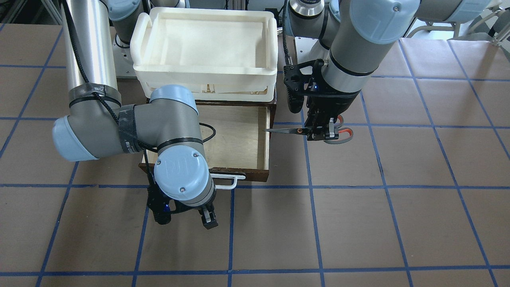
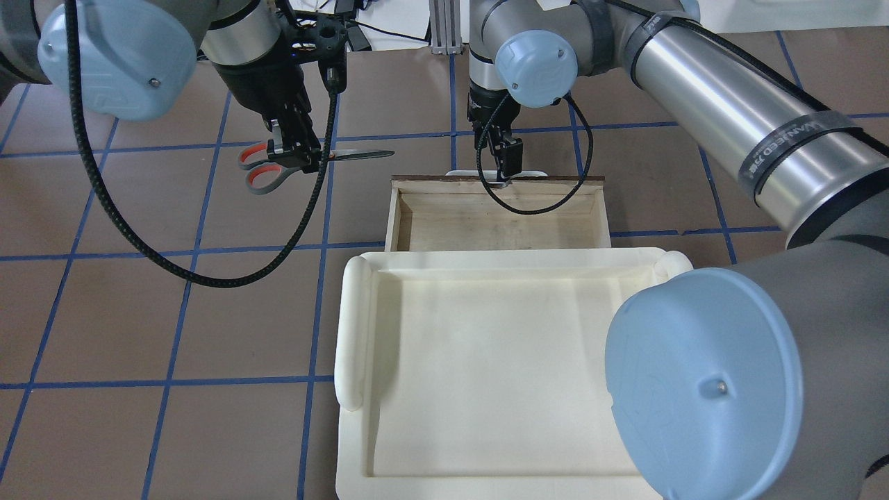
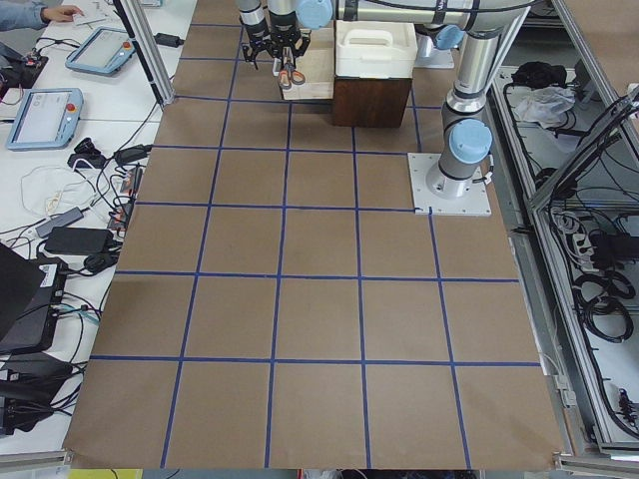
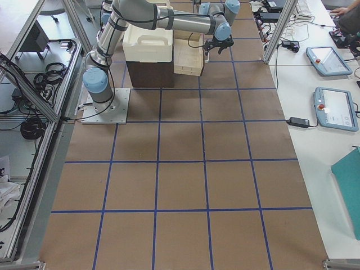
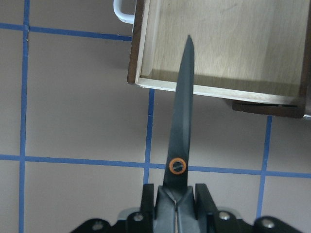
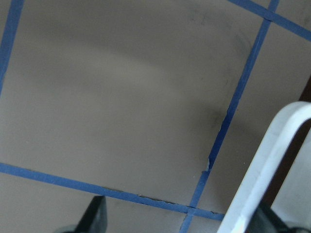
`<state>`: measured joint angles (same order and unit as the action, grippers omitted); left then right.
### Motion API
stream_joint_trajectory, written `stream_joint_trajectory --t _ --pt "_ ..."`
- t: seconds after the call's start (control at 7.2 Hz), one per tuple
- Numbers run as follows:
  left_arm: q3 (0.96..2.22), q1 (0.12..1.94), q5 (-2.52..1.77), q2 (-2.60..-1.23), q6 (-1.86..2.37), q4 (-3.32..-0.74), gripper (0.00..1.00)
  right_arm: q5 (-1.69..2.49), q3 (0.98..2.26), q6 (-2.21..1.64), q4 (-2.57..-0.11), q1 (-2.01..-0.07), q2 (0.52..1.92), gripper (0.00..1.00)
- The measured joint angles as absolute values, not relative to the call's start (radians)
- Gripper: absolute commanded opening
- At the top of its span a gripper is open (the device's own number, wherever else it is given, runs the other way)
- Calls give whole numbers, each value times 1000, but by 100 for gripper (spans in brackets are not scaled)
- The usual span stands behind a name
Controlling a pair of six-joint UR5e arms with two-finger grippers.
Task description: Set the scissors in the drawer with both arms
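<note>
The scissors [image 1: 297,130] are held level in my left gripper [image 1: 320,134], which is shut on them near the pivot. The orange-lined loops [image 2: 262,169] stick out behind the fingers. In the left wrist view the closed blades [image 5: 182,111] point at the open drawer [image 5: 218,43], with the tip just over its side wall. The drawer [image 1: 239,135] is pulled out and its pale inside is bare. My right gripper [image 2: 505,161] is open, just in front of the white bar handle [image 1: 227,180]. That handle [image 6: 267,165] lies beside one finger in the right wrist view.
A white foam tray [image 1: 205,75] sits on top of the brown cabinet, behind the drawer. It fills the near side of the overhead view [image 2: 354,326]. The table is brown with a blue tape grid. The right arm's wrist hangs over the drawer's front edge.
</note>
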<state>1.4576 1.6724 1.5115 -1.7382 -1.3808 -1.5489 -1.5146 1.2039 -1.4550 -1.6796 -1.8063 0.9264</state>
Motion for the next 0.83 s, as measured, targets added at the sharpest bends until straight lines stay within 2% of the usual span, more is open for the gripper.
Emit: stream_joint_trajectory --t 0.83 --pt "1456 1736 1509 -1748 -1306 -1538 6 -1538 1230 -1314 -1673 -1783 1019 100"
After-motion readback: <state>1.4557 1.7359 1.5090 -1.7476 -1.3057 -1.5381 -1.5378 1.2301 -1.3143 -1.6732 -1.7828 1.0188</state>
